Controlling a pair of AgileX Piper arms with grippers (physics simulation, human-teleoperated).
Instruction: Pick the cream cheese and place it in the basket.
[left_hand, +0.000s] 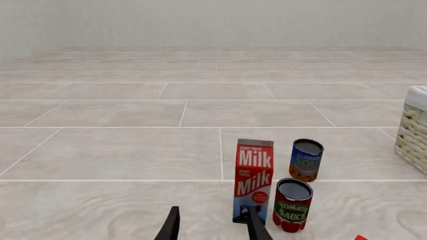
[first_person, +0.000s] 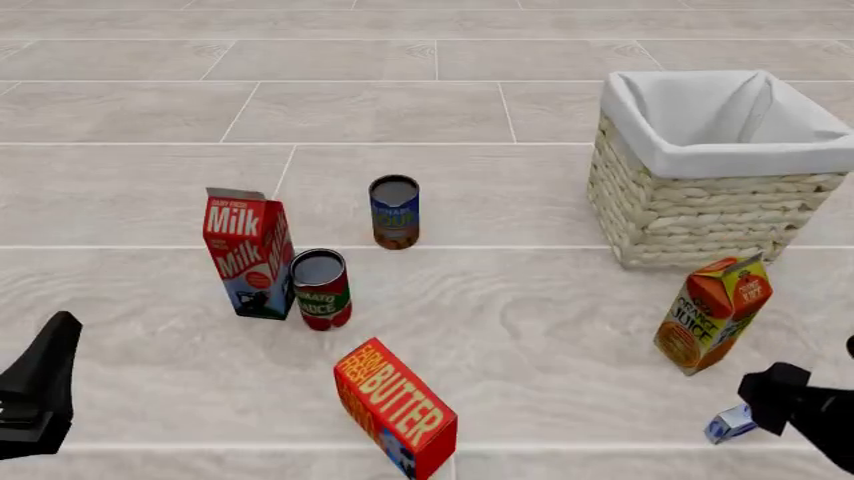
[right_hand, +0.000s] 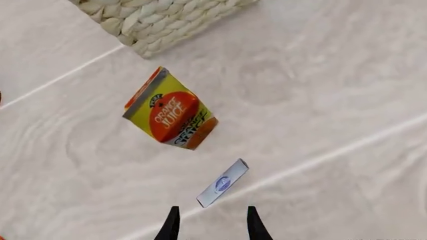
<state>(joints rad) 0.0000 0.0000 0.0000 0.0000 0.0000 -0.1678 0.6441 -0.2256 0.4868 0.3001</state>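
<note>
The cream cheese (right_hand: 223, 183) is a small flat silver-white box with a blue logo; it lies on the floor just ahead of my right gripper (right_hand: 210, 225), whose fingers stand open and apart from it. In the front view the cream cheese (first_person: 729, 424) shows at the near right, partly hidden by my right arm (first_person: 807, 410). The basket (first_person: 721, 170), pale wicker with a white liner, stands at the far right. My left gripper (left_hand: 212, 227) is open with nothing between its fingers, pointing toward the milk carton (left_hand: 254, 180).
An orange juice carton (first_person: 714, 312) stands between the cream cheese and the basket. A red butter box (first_person: 395, 407) lies near the front centre. The milk carton (first_person: 250, 252), a tomato sauce can (first_person: 322, 288) and a blue can (first_person: 394, 212) stand at left centre.
</note>
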